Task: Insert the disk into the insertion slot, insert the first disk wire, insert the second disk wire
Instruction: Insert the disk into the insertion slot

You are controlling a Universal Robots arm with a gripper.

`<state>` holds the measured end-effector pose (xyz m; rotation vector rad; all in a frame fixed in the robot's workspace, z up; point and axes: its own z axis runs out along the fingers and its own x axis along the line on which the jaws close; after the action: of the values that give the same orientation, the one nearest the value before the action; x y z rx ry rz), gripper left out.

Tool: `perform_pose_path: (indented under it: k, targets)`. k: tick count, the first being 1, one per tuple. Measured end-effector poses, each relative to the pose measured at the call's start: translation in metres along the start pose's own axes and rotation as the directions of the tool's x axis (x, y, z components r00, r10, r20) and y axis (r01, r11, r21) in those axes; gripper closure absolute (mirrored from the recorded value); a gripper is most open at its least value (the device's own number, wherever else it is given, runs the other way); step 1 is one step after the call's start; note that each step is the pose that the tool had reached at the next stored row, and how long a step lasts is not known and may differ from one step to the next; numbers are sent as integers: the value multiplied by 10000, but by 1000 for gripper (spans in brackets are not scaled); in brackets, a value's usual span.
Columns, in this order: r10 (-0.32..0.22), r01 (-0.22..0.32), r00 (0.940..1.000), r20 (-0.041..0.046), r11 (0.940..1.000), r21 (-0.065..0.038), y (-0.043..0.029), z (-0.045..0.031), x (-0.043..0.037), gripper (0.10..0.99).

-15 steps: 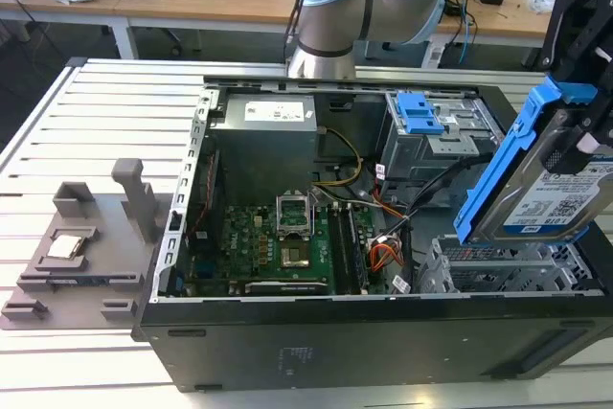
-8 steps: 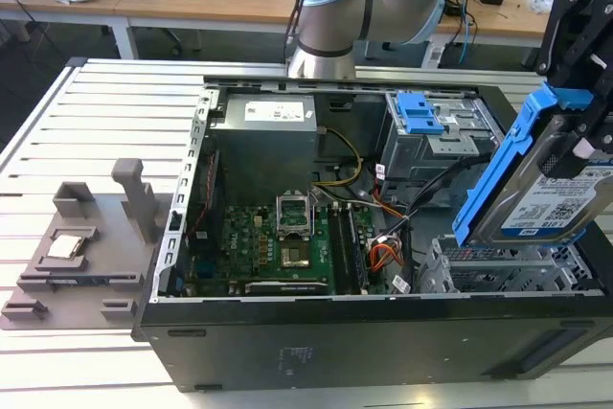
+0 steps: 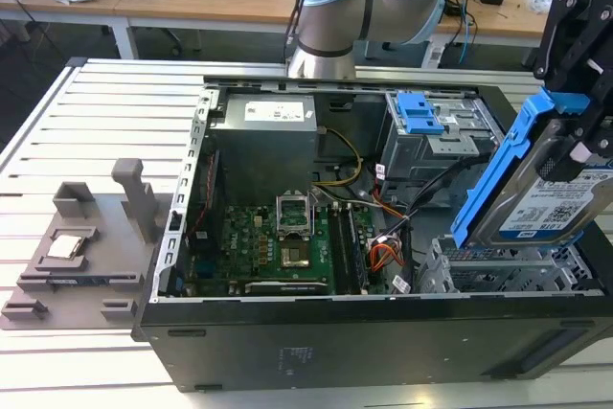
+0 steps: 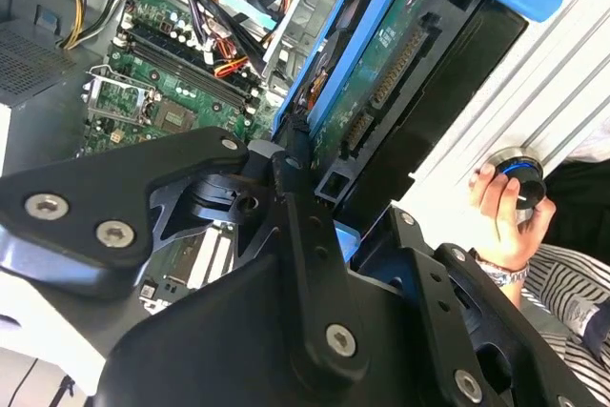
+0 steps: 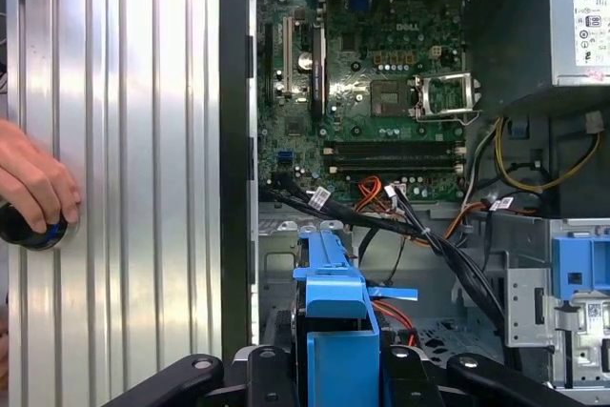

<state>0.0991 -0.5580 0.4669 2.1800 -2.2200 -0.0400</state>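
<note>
Gripper (image 3: 578, 146) clamped on disk (image 3: 541, 203), jaws closed on it. Disk tilted steeply over insertion slot (image 3: 508, 275), exterior view's lower right; not seated, contact with slot rim unclear.

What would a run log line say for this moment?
hand: shut on disk | disk: tilted above insertion slot | insertion: not yet done

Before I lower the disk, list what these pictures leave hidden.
Exterior view: the disk hides the inside of the slot; the exterior view's right edge cuts off the disk's end.
First wrist view: the picture's edge cuts off the gripper; which cables serve the disk is unclear.
Second wrist view: a hand partly covers a knob.
</note>
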Motion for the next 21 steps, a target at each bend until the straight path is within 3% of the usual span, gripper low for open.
perform_pose_path:
  k: [9, 21]
  targets:
    - [0, 0, 10000, 0, 10000, 0, -2, 57, 0, 722]
    - [0, 0, 10000, 2, 10000, 0, -9, 198, -12, 722]
